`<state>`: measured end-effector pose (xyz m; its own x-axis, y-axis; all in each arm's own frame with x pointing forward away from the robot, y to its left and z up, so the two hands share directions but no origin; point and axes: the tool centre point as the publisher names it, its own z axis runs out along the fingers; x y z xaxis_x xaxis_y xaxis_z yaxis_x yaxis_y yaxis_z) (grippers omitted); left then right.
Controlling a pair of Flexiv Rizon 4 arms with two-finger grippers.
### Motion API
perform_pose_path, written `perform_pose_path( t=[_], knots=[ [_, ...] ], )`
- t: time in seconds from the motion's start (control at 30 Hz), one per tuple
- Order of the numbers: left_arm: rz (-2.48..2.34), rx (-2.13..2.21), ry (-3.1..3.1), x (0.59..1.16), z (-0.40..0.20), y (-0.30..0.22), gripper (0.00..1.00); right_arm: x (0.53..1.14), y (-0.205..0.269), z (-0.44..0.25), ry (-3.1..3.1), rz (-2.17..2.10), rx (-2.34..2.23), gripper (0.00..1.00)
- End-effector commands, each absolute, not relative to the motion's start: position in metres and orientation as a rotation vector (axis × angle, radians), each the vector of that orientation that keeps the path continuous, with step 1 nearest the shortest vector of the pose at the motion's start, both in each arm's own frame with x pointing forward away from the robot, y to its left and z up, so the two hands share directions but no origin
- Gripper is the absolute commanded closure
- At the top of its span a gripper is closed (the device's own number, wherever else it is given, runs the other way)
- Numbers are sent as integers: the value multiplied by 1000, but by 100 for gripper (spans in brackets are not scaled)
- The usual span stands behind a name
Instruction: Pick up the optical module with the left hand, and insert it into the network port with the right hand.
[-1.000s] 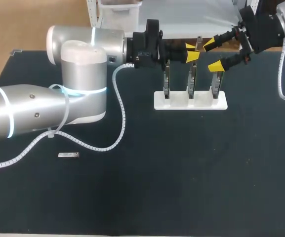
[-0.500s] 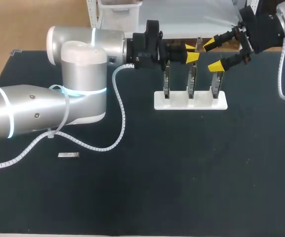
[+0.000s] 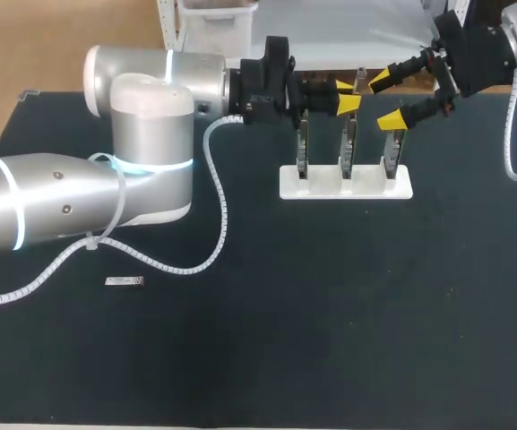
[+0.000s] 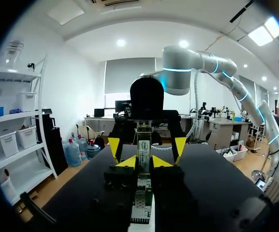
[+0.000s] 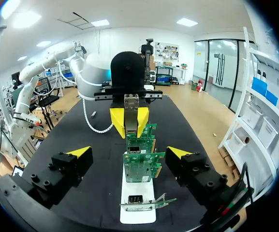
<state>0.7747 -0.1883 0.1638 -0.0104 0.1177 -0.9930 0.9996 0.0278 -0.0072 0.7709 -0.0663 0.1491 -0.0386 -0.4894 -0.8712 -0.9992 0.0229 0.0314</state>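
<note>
The left arm (image 3: 150,134) comes in from the left side and lies across the far part of the dark table (image 3: 330,313). At its end the left gripper (image 3: 348,95) hangs over a white stand (image 3: 346,185). Its two yellow fingers are close together, and they pinch the optical module (image 5: 131,104) from both sides. The module is a small silver bar that pokes out past the yellow tips. It is up in the air above the stand, between the two grippers. From the left wrist camera it shows as a thin strip right in the middle of the fingers. Three green cards (image 3: 348,143) stand up straight in the white stand, in a row, one behind the other as the right wrist camera sees them. The left gripper is over the middle card. The right gripper (image 3: 385,98) comes in from the far right corner and points at the left gripper, nose to nose. Its yellow fingers are spread wide apart and hold nothing. The row of cards stands below those open fingers, and they do not touch it. A small silver piece (image 3: 124,281) lies flat on the table, well apart from the stand, near the left arm's white curly cable (image 3: 218,206).
</note>
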Motion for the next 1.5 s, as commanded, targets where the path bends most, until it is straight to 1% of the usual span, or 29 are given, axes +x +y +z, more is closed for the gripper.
perform_pose_path(
  t=[0.03,0.57,1.5],
  knots=[
    [-1135,1273,1317,775,164,-188,100,768,-66,149,1613,932,-1544,0],
    [-1135,1273,1317,775,164,-188,100,769,-67,150,1621,916,-1542,0],
    [-1135,1273,1317,775,164,-188,100,785,-49,195,1483,965,-1507,0]
  ],
)
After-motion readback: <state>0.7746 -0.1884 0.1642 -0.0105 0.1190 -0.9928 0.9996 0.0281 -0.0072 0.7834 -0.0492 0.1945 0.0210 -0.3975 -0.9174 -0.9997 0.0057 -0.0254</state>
